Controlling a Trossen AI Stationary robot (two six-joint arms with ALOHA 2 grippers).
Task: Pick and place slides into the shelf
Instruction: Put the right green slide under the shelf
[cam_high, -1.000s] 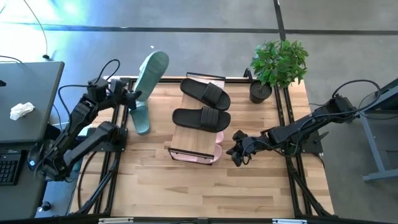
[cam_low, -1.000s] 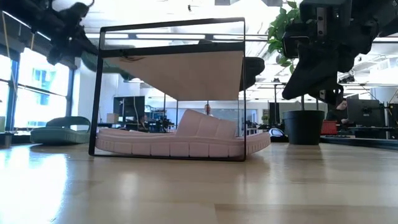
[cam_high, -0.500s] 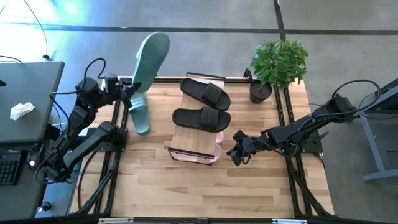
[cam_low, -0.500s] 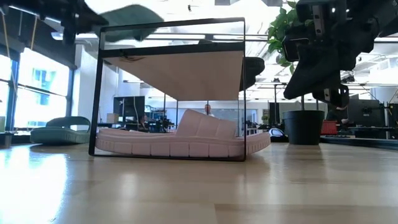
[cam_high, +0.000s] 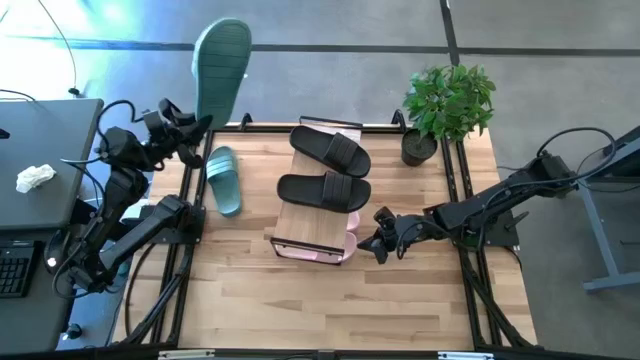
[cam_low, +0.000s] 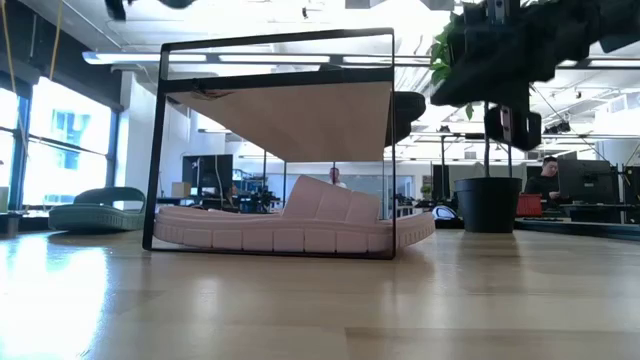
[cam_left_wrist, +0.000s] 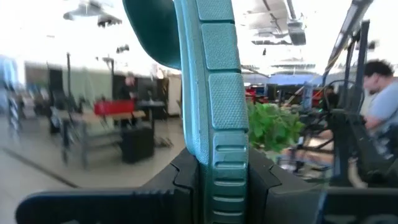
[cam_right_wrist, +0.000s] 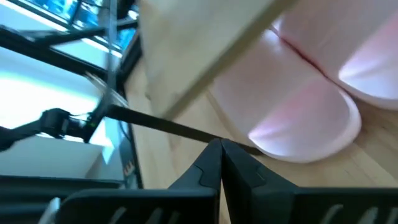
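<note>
My left gripper is shut on a dull green slide, raised above the table's far left corner. The second green slide lies flat on the table beside the shelf. Two black slides lie on the shelf's plank top. Pale pink slides rest on the table under it, both toes sticking out. My right gripper hangs shut to the right of the shelf, close to those toes, with nothing in it. My left gripper pinches the green slide's sole near its lower end between its two fingers, one on each flat face, with the sole's ribbed side wall facing the wrist camera. The fingers slant upward. The slide is lifted clear and stands tilted, its free end high beyond the table's far edge.
A potted plant stands at the table's far right corner. A dark desk with a crumpled white cloth stands to the left of the table. Bare wood lies along the near edge. People sit in the room behind.
My left gripper has risen and tipped upward with the green slide. The slide has swung from leaning over the table's far left corner to standing higher, its free end past the far edge. My right gripper has tipped up slightly beside the shelf and stays shut.
</note>
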